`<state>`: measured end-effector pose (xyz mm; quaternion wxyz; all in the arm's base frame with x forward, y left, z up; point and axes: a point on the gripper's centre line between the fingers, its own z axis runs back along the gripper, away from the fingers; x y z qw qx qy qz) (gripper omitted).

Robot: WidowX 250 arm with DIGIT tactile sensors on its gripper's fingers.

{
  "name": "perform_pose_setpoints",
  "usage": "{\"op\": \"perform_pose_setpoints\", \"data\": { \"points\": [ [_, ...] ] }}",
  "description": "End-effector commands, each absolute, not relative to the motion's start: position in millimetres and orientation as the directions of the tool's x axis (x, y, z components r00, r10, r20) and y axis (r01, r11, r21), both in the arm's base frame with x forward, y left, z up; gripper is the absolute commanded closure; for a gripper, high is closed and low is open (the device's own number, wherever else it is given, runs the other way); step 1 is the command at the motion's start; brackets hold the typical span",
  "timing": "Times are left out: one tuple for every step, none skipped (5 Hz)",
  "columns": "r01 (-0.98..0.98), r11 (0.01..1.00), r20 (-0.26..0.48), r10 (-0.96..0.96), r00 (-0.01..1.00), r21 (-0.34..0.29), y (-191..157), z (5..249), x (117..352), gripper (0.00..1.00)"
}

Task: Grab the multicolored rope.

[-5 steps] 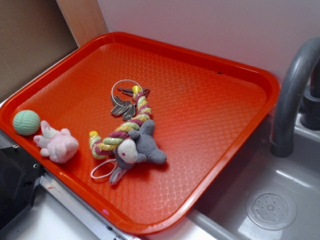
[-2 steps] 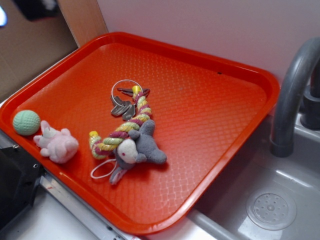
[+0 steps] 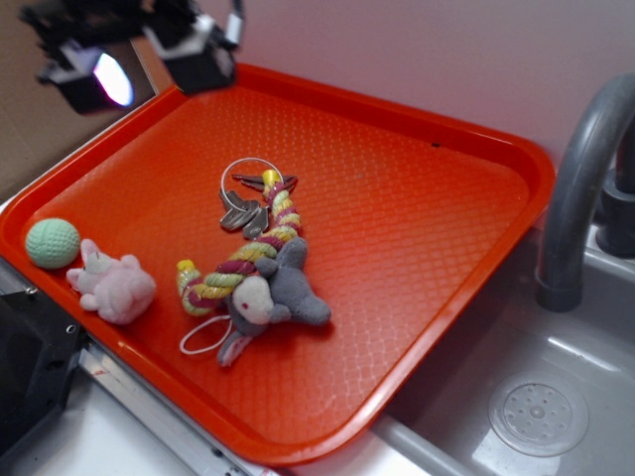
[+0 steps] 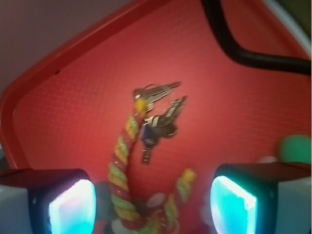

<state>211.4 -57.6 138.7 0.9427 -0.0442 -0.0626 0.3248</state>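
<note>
Multicolored rope [image 3: 246, 256] mid-tray, untouched, tool [image 3: 139, 61] up at far left with jaws spread wide.

Tool above the far-left rim of the orange tray [image 3: 417, 228], well apart from everything lying there, pads [image 4: 72, 206] glowing in the wrist view. Rope curved, far end against the key ring with keys [image 3: 245, 193], near part touching the grey plush [image 3: 278, 295]. Pink plush [image 3: 114, 285] and green ball [image 3: 53, 243] near the left edge. Grey faucet [image 3: 580, 188] at right.

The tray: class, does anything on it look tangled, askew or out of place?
Yes. On the tray, the multicolored rope lies bent in a pile-up: its upper end sits on the key ring, and the grey plush rests against its middle. The green ball and pink plush lie apart.
</note>
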Motion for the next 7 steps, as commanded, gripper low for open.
{"op": "perform_pose_setpoints", "data": {
  "points": [
    [-0.578,0.811,0.055,0.583,0.810,-0.088,-78.7,97.4,228.0,0.00],
    [-0.544,0.838,0.031,0.546,0.837,-0.046,-85.7,77.8,229.3,0.00],
    [-0.505,0.863,0.000,0.505,0.863,-0.023,-95.8,56.0,226.1,0.00],
    [-0.474,0.880,-0.010,0.474,0.880,-0.010,-102.3,42.3,225.0,0.00],
    [-0.454,0.891,-0.033,0.454,0.891,-0.006,-108.5,31.5,223.6,0.00],
    [-0.465,0.886,-0.017,0.464,0.885,-0.002,-108.2,32.6,223.0,1.00],
    [-0.467,0.884,-0.008,0.467,0.884,-0.005,-106.2,34.3,221.6,1.00]
  ]
}}
